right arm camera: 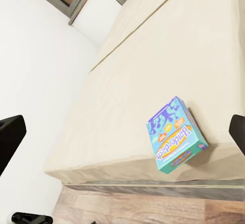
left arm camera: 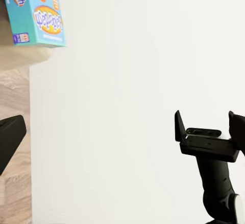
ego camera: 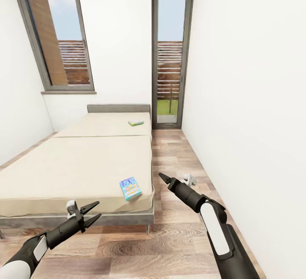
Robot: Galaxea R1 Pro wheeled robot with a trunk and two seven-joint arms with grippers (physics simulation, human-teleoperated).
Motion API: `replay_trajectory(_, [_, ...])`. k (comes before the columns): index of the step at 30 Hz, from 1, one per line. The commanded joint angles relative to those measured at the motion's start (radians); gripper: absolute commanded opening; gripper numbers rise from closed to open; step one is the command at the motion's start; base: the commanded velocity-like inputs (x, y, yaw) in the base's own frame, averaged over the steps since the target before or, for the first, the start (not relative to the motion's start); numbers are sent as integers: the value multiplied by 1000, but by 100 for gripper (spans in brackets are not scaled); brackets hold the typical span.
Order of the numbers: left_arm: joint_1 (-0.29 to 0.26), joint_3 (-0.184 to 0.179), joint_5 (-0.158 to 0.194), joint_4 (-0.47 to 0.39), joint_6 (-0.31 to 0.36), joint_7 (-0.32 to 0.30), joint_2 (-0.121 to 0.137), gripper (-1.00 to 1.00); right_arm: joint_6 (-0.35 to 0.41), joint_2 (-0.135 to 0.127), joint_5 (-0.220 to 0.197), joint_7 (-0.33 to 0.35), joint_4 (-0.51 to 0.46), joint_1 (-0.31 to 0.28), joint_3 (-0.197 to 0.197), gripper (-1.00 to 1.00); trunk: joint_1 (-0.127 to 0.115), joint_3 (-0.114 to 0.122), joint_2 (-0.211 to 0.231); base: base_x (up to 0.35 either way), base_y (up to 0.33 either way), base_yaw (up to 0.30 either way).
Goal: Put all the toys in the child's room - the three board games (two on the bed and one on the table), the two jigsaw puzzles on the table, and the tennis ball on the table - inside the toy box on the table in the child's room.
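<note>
- Head view: the bed (ego camera: 76, 160) with its beige mattress stands at the left side of the room, the grey headboard (ego camera: 118, 108) against the far wall under the window (ego camera: 55, 32).
- A blue game box (ego camera: 130, 188) lies flat on the near right corner of the mattress, close to the edge. A green-edged game box (ego camera: 136, 123) lies far back on the mattress, near the headboard and the right edge.
- The left tool (ego camera: 94, 212) hangs in front of the bed frame, above the wood floor (ego camera: 170, 236); its two fingers stand apart and it holds nothing.
- The right tool (ego camera: 162, 177) points toward the blue game box from the right side, not touching it. From this view I cannot tell how its fingers stand.
- Left wrist view: the blue game box (left arm camera: 35, 12) on the mattress corner, and the right tool (left arm camera: 206, 127) before the white wall (left arm camera: 117, 106), fingers apart and empty.
- Right wrist view: the blue game box (right arm camera: 176, 134) lies at the mattress edge, one corner over the side.
</note>
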Motion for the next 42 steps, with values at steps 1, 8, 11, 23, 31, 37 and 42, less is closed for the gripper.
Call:
replay_trajectory(1, [-1, 1, 2, 0, 11, -2, 0, 100, 5, 1, -1, 2, 0, -1, -1, 100, 4, -4, -8, 0, 0, 0])
replay_trajectory(8, [-1, -1, 1, 0, 11, 7, -3, 100, 5, 1, -2, 2, 0, -1, -1, 100, 31, -26, -57, 0, 0, 0])
replay_trajectory(11, [-1, -1, 1, 0, 11, 9, -3, 100, 5, 1, -3, 2, 0, -1, -1, 100, 42, -36, -78, 0, 0, 0])
replay_trajectory(23, [-1, -2, 1, 0, 11, 2, -4, 100, 3, 2, -2, 2, 1, -1, -1, 100, 88, -73, -162, 0, 0, 0])
replay_trajectory(31, [-1, 1, 2, 0, 10, -5, 1, 100, 3, 2, -1, 2, 1, -1, -1, 100, 100, -83, -183, 0, 0, 0])
replay_trajectory(37, [-1, 3, 2, -1, 10, -27, 6, 100, 3, 2, -1, 2, 1, -1, -1, 100, 100, -83, -183, 0, 0, 0])
replay_trajectory(42, [-1, 1, 1, -1, 13, -32, 6, 100, 4, 1, -1, 2, 1, -1, -3, 100, 100, -83, -183, 114, 0, 0])
